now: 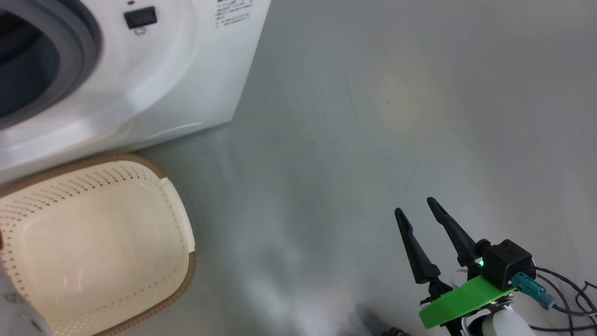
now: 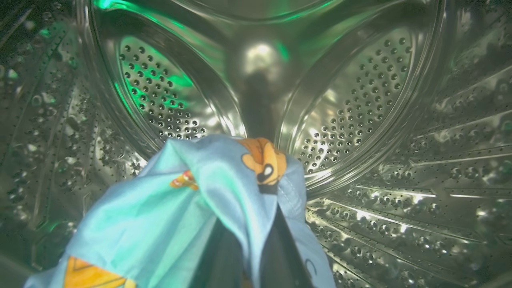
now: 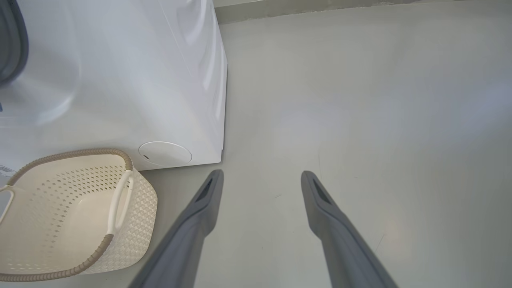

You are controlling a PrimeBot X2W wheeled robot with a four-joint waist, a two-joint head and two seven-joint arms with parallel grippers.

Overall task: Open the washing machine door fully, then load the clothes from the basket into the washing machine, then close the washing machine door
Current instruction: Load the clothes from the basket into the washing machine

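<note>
The left wrist view looks into the washing machine's steel perforated drum [image 2: 360, 100]. Light blue clothes [image 2: 208, 200] with orange bear prints drape over my left gripper [image 2: 252, 224], whose dark fingers [image 2: 280, 252] stand close together, pinching the fabric. The white washing machine [image 1: 163, 70] with its grey seal [image 1: 88, 37] stands at the upper left; its door is out of view. The cream basket [image 1: 177, 289] sits on the floor before it and looks empty. My right gripper [image 1: 415, 206] hovers open over the floor, right of the basket [image 3: 60, 208].
Grey floor [image 1: 350, 140] stretches to the right of the washer [image 3: 120, 80]. Black cables [image 1: 569, 298] trail beside my right wrist. A pale forearm [image 1: 14, 308] crosses the lower left corner by the basket. A wall base [image 3: 320, 6] runs behind the machine.
</note>
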